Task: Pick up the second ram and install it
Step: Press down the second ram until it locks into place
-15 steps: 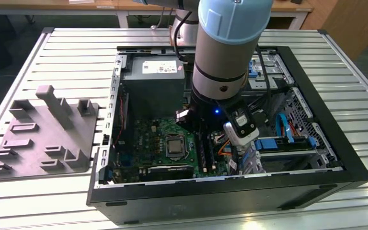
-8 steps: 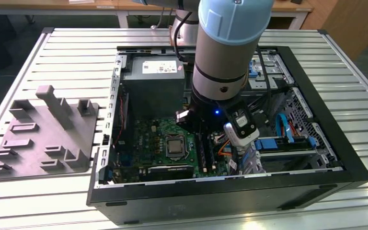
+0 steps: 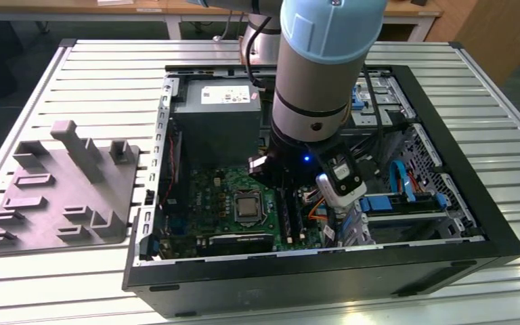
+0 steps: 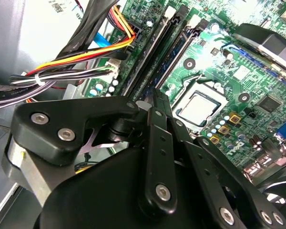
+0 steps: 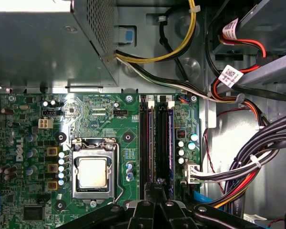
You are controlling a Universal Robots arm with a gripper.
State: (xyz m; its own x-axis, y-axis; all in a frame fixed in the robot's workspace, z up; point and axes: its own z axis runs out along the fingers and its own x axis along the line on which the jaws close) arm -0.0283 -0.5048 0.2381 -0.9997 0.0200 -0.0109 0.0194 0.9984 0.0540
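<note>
Gripper (image 5: 155,188) low over motherboard (image 5: 100,119) RAM slots, fingers drawn narrow.
Second ram (image 5: 170,143) stands in a slot just ahead of the fingertips; press straight down, evenly, until latches catch.

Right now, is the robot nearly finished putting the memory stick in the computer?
Getting close, I think. A blue-green ram stick already stands in the motherboard slots. The gripper is down over those slots. Whether that stick is the second one, or is clicked fully in, I cannot tell.
</note>
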